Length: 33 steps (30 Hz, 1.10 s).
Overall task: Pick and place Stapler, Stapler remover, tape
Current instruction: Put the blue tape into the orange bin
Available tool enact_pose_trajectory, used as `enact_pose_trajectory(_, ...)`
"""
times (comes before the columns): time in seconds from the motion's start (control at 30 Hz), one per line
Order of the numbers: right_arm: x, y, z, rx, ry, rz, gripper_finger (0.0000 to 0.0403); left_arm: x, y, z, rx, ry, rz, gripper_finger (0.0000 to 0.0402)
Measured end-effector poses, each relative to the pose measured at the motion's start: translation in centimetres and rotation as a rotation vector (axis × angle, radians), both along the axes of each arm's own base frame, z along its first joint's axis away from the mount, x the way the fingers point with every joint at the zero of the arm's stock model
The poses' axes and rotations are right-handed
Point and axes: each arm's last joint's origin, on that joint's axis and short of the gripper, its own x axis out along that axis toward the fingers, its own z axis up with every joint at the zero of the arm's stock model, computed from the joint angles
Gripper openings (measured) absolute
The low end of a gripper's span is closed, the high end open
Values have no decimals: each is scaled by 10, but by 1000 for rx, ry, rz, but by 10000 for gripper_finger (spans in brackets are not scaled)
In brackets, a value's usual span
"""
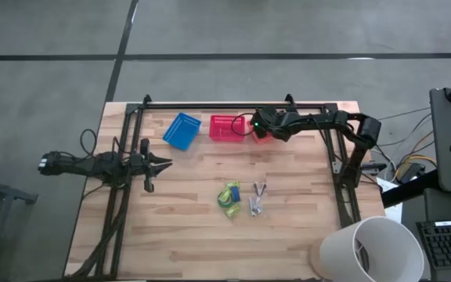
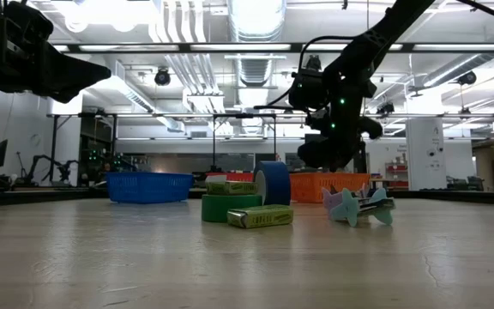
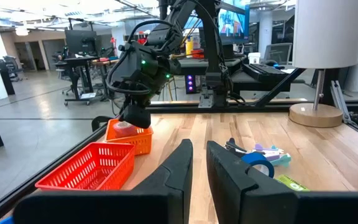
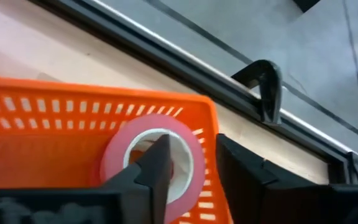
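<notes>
Overhead, a pale wooden table (image 1: 194, 211) stands on a grey concrete floor, with a black frame along its edges. Three baskets sit in a row at the far side: a blue basket (image 1: 182, 130), a red basket (image 1: 225, 128) and an orange basket (image 1: 262, 136) half hidden under the right gripper (image 1: 258, 123). Near the middle lies a cluster: a green tape roll (image 1: 227, 201) and a blue tape roll (image 1: 234, 190) among yellow-green blocks, with the staple removers (image 1: 257, 197) just beside them. The left gripper (image 1: 165, 164) waits over the left side, well apart from everything. A white lampshade (image 1: 372, 249) fills the near right corner.

From table height, the room behind shows ceiling ducts and strip lights. The blue tape roll (image 2: 272, 183) stands on edge against the green roll (image 2: 230, 207), a detail the overhead view hides, and a yellow-green block (image 2: 260, 217) lies in front.

From the left wrist, its own fingers (image 3: 182, 171) stand slightly parted with nothing between them. Desks and monitors fill the room beyond. The right gripper (image 3: 134, 116) hangs over the orange basket (image 3: 131, 138), where a pink tape roll (image 3: 123, 127) sits.

From the right wrist, one finger (image 4: 157, 165) dips into the centre hole of the pink roll (image 4: 154, 158), the other stands outside its rim; whether they pinch it I cannot tell. The roll lies inside the orange basket (image 4: 55, 130).
</notes>
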Motion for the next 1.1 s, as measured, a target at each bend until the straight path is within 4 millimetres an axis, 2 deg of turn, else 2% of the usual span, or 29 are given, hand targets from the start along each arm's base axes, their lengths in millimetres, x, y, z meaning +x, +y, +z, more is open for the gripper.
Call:
enact_pose_trajectory(0.17, 3, 4, 1, -21, 19, 20, 172, 0, 0, 0, 0, 0, 0, 51)
enact_pose_trajectory(0.33, 16, 18, 7, -35, 17, 96, 192, 0, 0, 0, 0, 0, 0, 51)
enact_pose_trajectory(0.63, 45, 64, 20, 63, -103, 283, 190, 0, 0, 0, 0, 0, 0, 51)
enact_pose_trajectory(0.83, 63, 94, 31, 276, -273, 404, 181, 0, 0, 0, 0, 0, 0, 51)
enact_pose_trajectory(1.1, 75, 133, 37, 590, -432, 505, 179, 0, 0, 0, 0, 0, 0, 51)
